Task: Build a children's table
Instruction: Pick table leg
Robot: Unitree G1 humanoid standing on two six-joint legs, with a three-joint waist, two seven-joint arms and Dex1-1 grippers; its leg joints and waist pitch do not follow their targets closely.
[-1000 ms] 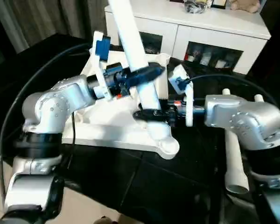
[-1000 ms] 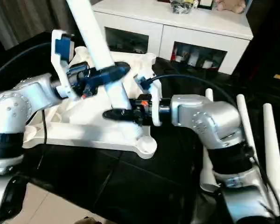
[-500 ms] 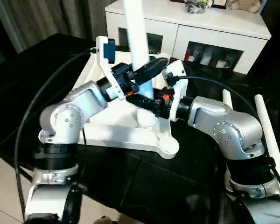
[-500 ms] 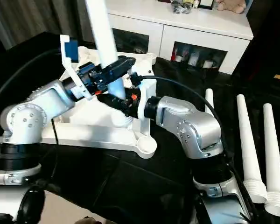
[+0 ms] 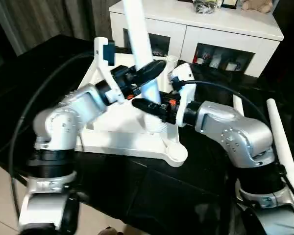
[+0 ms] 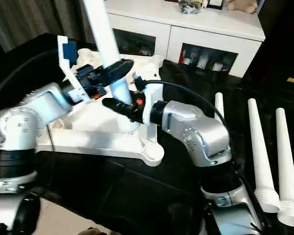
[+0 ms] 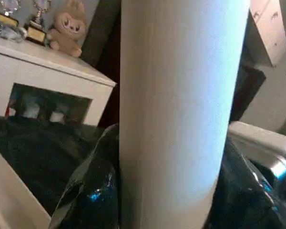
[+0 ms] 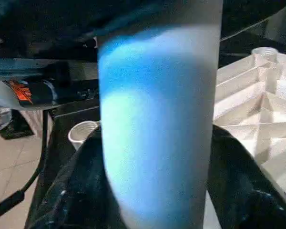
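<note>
The children's table top [image 5: 110, 133] lies upside down on the black-covered work table, ribbed side up. One white leg [image 5: 139, 39] stands nearly upright on it, leaning slightly left. Its threaded foot sits just behind the empty near right corner socket [image 5: 177, 154]. My left gripper [image 5: 148, 74] is shut on the leg about halfway up. My right gripper [image 5: 148, 105] is shut on it lower down, close above the foot. In the left wrist view the leg [image 7: 176, 119] stands between black fingers [image 7: 88, 195]. The right wrist view shows the leg [image 8: 157, 119] between its fingers [image 8: 243, 191].
Three loose white legs [image 6: 258, 152] lie side by side on the work table to the right of my right arm. A white cabinet [image 5: 215, 27] with glass-fronted compartments stands behind the table top. Cables loop over both forearms. Pale tiles show at the near left.
The leg has swung from a strong leftward tilt to nearly upright. Both grippers stayed on it, and my right arm has drawn in closer to the table top.
</note>
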